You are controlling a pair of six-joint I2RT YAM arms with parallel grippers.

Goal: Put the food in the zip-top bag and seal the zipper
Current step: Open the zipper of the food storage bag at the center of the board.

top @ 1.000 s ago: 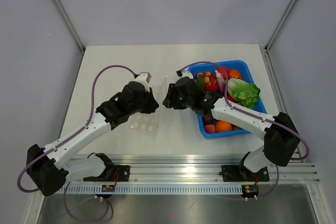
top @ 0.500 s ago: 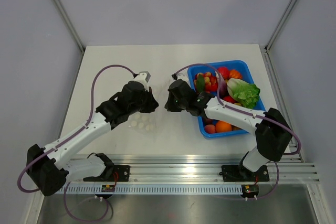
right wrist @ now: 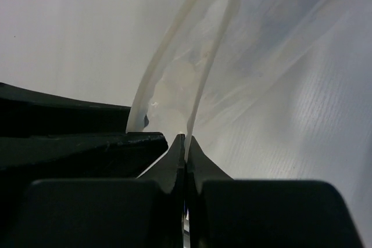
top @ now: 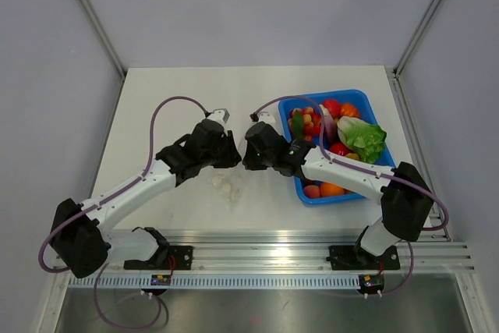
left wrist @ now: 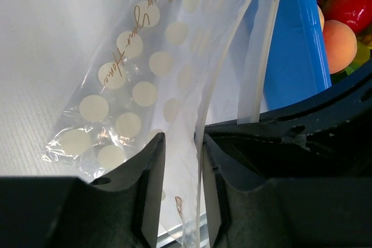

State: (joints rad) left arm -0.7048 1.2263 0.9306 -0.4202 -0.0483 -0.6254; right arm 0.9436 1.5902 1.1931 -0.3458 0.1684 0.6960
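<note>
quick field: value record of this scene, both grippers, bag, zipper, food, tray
left gripper: narrow gap, bag film running through it
right gripper: shut on the bag's mouth edge
zip-top bag: clear, dotted, between both grippers, no food seen inside
zipper: strips look parted, not sealed
blue tray: on the table, right of the bag
food: green, red and orange pieces, all in the blue tray

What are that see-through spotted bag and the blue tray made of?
The zip-top bag looks like thin, glossy clear plastic film: it crinkles, glints and shows the table through it. The blue tray seems rigid moulded plastic: straight walls, smooth soft sheen.
</note>
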